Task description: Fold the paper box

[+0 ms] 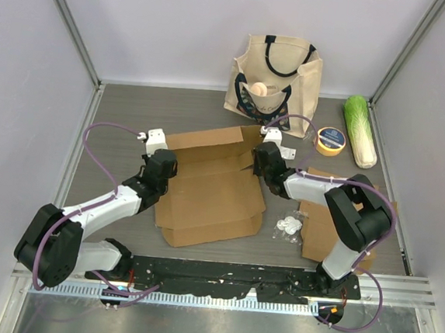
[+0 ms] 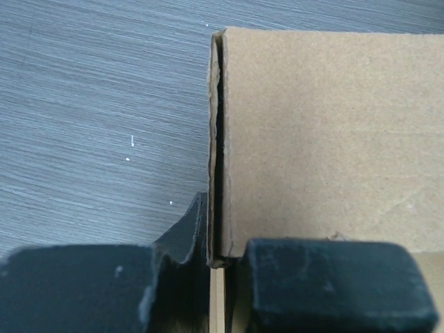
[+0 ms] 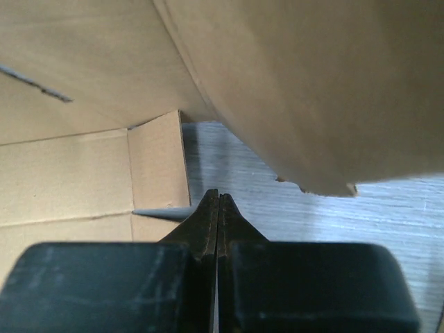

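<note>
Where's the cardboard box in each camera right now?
Top external: cardboard box stands partly folded at centre.
Left wrist: cardboard box fills the right half, its edge pinched in the left tool.
Right wrist: cardboard box panels at left, flap curling overhead.
Shared landmark: grey wood-grain table.

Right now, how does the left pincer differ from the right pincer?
The left pincer is clamped on the left edge of the paper box, cardboard between its fingers; the right pincer is shut, fingertips touching, nothing visible between them. The left pincer sits at the box's left side, the right pincer at its right side. Both are black and closed.
</note>
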Motion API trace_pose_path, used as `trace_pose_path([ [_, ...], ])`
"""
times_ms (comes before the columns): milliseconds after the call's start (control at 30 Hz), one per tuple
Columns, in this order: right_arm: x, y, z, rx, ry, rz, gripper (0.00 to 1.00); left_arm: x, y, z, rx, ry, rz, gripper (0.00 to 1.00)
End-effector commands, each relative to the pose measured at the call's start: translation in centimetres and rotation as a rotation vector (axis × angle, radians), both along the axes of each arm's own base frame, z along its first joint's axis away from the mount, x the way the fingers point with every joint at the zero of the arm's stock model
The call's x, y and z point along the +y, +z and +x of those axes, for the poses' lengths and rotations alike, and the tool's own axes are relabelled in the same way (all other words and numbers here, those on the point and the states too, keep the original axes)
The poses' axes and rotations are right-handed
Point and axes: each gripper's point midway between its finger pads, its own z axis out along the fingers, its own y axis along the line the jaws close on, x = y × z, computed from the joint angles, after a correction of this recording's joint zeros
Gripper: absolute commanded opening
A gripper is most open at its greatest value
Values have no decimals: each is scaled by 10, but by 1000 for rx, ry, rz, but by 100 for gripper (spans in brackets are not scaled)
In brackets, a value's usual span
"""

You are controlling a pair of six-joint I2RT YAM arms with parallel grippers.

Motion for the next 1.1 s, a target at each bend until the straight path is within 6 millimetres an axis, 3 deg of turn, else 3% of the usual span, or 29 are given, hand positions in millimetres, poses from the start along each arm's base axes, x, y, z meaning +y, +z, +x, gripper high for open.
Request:
trace_pose_path([
  [0, 24, 14, 27, -71, 46, 109, 1, -5, 0, -1, 3, -16, -25, 0],
  [167, 42, 26, 30, -81, 82, 207, 1, -6, 0, 0, 7, -20, -26, 0],
  [333, 57, 36, 18, -84, 132, 269, 1, -7, -1, 0, 5, -18, -33, 0],
  [600, 85, 6, -1, 4, 238, 305, 1, -7, -2, 0, 8, -19, -37, 0],
  [800, 77, -40, -11, 101, 227, 233, 1, -8, 0, 0, 7, -20, -39, 0],
  [867, 72, -45, -12, 108, 211, 219, 1, -8, 0, 0, 7, -20, -40, 0],
  [967, 63, -36, -12, 124, 173, 183, 1, -6, -1, -2, 8, -16, -36, 0],
  [1033, 63, -5, -5, 88, 163, 189, 3, -5, -1, -2, 8, -10, -39, 0],
  [1067, 56, 0, -10, 106, 145, 169, 6, -5, -2, -3, 9, -8, -40, 0],
])
